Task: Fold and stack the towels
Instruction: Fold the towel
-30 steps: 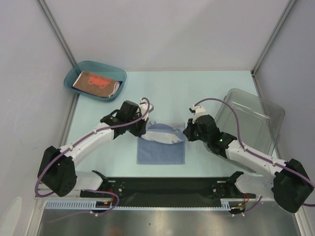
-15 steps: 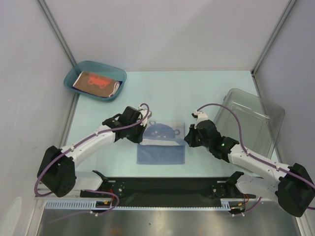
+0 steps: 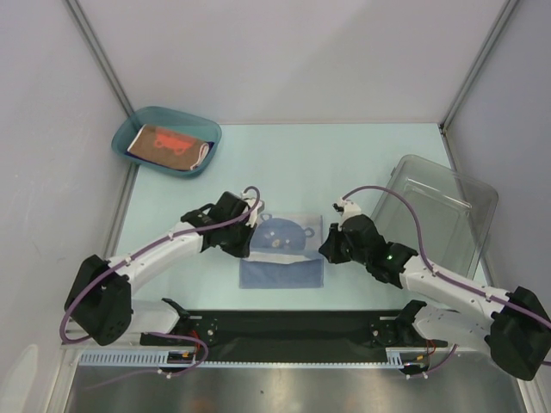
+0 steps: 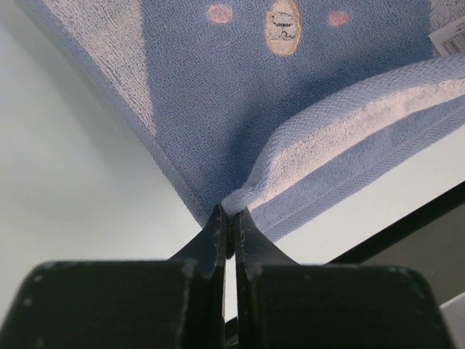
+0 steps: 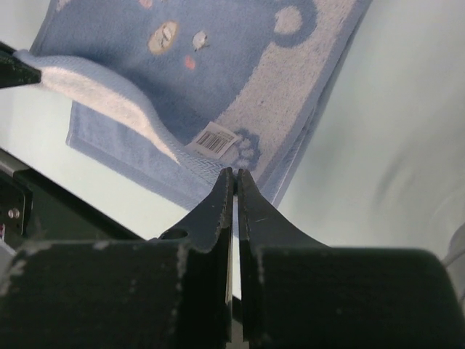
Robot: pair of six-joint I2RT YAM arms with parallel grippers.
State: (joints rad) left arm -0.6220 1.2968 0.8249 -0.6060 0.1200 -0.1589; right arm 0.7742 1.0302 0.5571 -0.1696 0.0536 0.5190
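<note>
Light-blue towel (image 3: 282, 272) — folded-over edge pinched tight in left and right jaws.

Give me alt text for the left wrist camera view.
Closed left fingers pinch a lifted corner of a light blue towel, its edge curled over the rest. The towel shows a darker blue patch with pink dots and lies on a pale table.

The middle towel (image 3: 282, 268) lies on the table (image 3: 344, 155) towards its near edge, between the left gripper (image 3: 247, 248) on its left side and the right gripper (image 3: 326, 250) on its right, each pinching an edge. At the far left corner the tray (image 3: 123, 135) holds a second towel (image 3: 168, 142); the bin (image 3: 439, 206) stands on the right
</note>
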